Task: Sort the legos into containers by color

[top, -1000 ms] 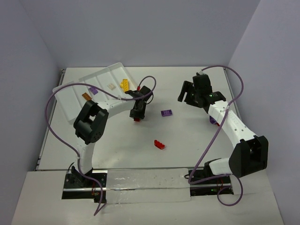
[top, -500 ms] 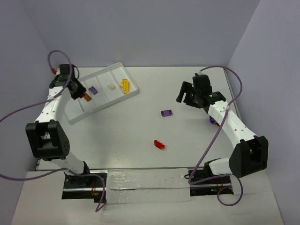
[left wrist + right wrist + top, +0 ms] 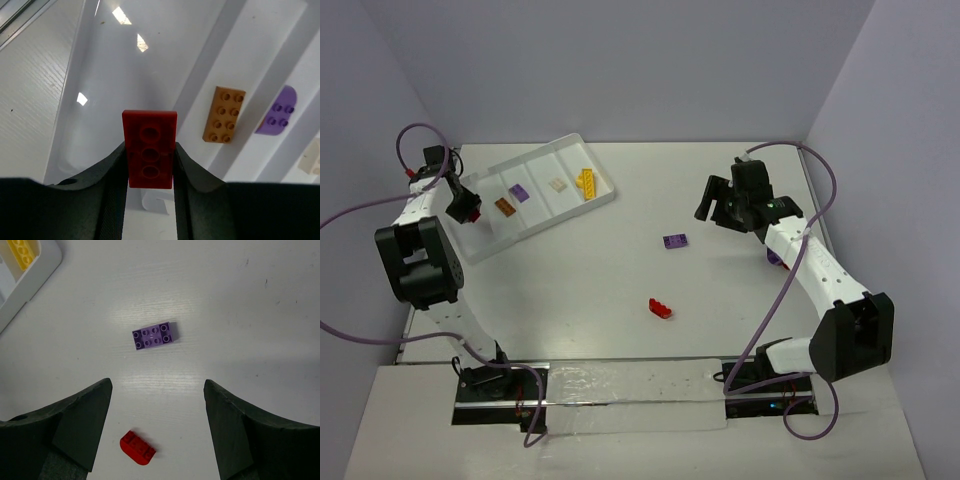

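Right, tabletop (image 3: 620, 270) first: white tray (image 3: 520, 222) sits far-left, angled, compartments side by side. L to R you've got an orange brick (image 3: 504, 206), then a purple rounded brick (image 3: 520, 193), then a beige brick (image 3: 557, 184), w/ yellow bricks (image 3: 587, 181) in the right-end one. Two lie loose on the tabletop, well apart from the tray: loose purple brick (image 3: 674, 241) near centre, and loose red brick (image 3: 661, 308) nearer the arm bases.

Hard to read: you can't count the yellow bricks from the top cam, and the R wrist cam cuts them off at its corner. The beige brick is cut off at the edge of the L wrist view. A small purple bit (image 3: 775, 260) peeks out by the R forearm, mostly hidden; can't tell what it is.

L fingers (image 3: 468, 205) are narrow, clamped on the held red brick (image 3: 149, 149) by its long sides, over the tray's far-left compartment. R fingers (image 3: 712, 205) are wide, holding nothing, above the tabletop near the loose purple brick, not touching.
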### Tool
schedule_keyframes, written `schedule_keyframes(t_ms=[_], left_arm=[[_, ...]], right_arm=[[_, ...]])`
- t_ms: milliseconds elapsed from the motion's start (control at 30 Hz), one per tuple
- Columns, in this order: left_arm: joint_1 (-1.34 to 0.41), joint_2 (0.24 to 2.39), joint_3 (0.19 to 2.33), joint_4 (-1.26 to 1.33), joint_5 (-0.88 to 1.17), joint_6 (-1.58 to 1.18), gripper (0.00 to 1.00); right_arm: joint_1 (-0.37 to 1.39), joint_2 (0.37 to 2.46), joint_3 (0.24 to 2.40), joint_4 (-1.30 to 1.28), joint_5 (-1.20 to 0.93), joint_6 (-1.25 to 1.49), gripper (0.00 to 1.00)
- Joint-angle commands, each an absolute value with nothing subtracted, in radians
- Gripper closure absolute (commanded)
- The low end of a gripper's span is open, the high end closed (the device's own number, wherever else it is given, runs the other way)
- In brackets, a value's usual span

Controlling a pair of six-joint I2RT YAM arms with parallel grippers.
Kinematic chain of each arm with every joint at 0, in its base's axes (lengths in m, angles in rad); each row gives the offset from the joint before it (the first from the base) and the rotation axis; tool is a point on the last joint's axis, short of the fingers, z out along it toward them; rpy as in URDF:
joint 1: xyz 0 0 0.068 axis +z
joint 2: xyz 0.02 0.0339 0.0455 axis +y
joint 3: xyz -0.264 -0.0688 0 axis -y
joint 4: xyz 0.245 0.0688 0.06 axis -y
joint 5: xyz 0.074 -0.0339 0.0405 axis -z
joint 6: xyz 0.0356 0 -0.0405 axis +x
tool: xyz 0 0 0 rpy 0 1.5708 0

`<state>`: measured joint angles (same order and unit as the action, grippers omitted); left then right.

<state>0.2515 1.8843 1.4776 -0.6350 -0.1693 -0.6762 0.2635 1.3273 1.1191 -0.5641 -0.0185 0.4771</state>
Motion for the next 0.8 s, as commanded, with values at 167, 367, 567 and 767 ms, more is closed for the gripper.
schedule_keyframes(t_ms=[167, 367, 567, 767], left_arm=[[0.256, 1.951, 1.61, -0.646, -0.245, -0.667, 0.05], [0.15, 1.849, 1.592, -0.664, -0.318, -0.596, 0.05], [-0.137, 1.669, 1.428, -0.637, -0.291, -0.534, 0.08], [-0.287, 1.592, 1.341, -0.625, -0.166, -0.569, 0.09]], right_arm=[[0.272, 1.304, 1.141, -0.578, -0.011, 0.469, 0.18], [0.288, 1.307, 1.134, -0.583, -0.014, 0.462, 0.18], [0.357, 1.282, 1.072, -0.605, -0.054, 0.383, 0.19], [0.64, 1.313, 1.007, -0.633, -0.108, 0.26, 0.19]])
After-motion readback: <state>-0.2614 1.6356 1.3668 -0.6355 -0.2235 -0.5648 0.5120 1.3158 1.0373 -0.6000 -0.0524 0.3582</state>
